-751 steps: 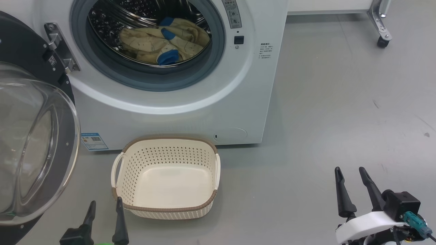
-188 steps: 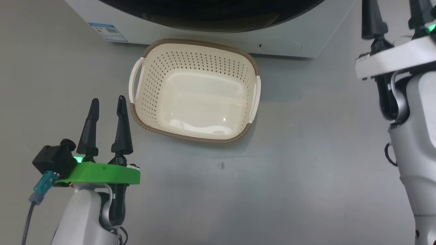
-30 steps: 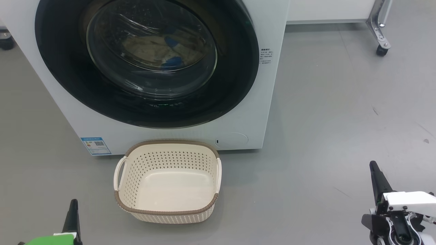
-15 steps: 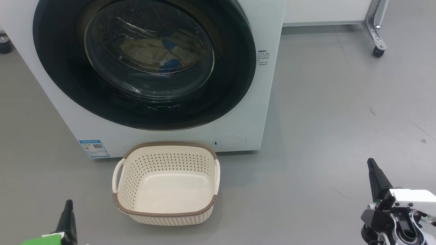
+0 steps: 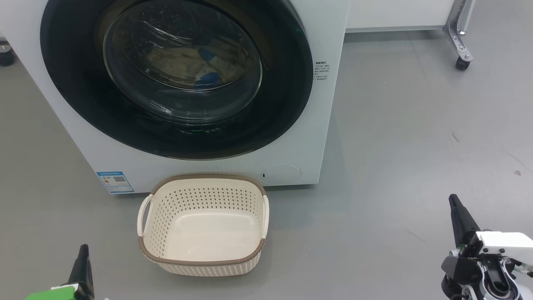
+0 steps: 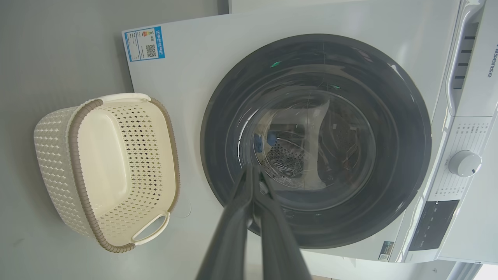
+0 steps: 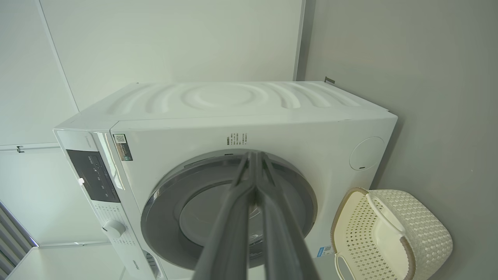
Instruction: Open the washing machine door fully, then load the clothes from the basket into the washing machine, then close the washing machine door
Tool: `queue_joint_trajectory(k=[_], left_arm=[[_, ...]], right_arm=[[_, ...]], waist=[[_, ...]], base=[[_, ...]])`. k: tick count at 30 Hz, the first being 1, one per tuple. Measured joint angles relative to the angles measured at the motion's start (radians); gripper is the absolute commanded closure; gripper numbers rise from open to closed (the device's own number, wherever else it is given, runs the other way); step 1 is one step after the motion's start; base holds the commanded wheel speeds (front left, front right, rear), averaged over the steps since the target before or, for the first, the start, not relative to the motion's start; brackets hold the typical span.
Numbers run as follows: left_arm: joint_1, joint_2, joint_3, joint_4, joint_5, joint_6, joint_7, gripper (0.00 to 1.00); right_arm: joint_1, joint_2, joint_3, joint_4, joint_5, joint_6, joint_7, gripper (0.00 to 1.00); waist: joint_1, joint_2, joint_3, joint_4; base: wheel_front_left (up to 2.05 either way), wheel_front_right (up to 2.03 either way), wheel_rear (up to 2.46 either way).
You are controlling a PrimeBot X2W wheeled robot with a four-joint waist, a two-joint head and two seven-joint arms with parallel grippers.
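The washing machine door (image 5: 179, 79) is closed, its glass facing the robot, with the clothes (image 5: 187, 62) behind it. The basket (image 5: 204, 176) sits upright just before the washing machine (image 5: 308, 146), its long axis parallel to the machine's front. The left gripper (image 6: 253, 169) and right gripper (image 7: 255, 155) are closed tight and empty.

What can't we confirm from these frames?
Head view: clothes behind the washing machine door glass, dimmed by reflections; count unclear.
Head view: left gripper cut off by the bottom edge.
Head view: blue label sticker print too small to read.
Head view: door latch hidden behind the rim.
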Motion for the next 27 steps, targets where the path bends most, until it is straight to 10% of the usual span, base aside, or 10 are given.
queue_joint_trajectory(k=[27], left_arm=[[-0.006, 0.0, 0.003, 0.007, 0.0, -0.001, 0.005, 1.0]], right_arm=[[-0.004, 0.0, -0.002, 0.005, 0.0, 0.0, 0.002, 1.0]], waist=[[0.0, 0.0, 0.0, 0.0]], base=[[0.0, 0.0, 0.0]])
